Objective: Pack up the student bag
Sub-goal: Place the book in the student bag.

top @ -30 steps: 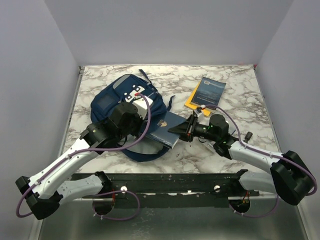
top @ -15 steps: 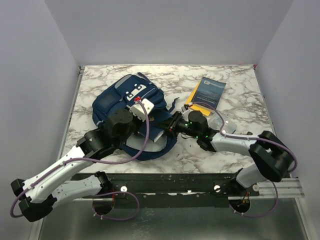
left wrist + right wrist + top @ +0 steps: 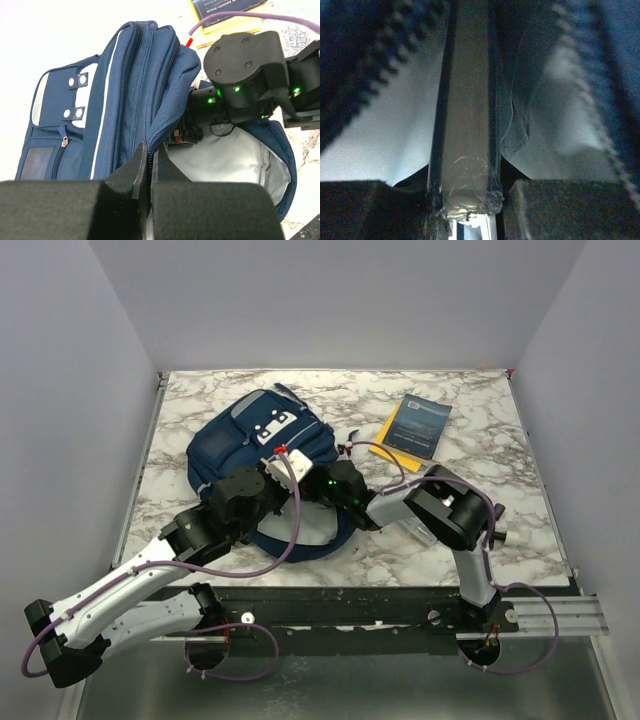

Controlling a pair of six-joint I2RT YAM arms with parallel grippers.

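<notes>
With the rim of the student bag (image 3: 125, 100) pinched in the closed left claw (image 3: 148, 170), the book (image 3: 465, 125) gripped by the right claw (image 3: 465, 197) is pointed lengthwise into the open mouth.

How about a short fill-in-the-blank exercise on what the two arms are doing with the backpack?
The left gripper pinches the zipper edge of the student bag with its jaws ____.
The right gripper, clamped on a book, reaches ____ the bag.
On the table, the dark blue booklet lies on a lower booklet coloured ____.
Missing words: shut; inside; yellow.
</notes>
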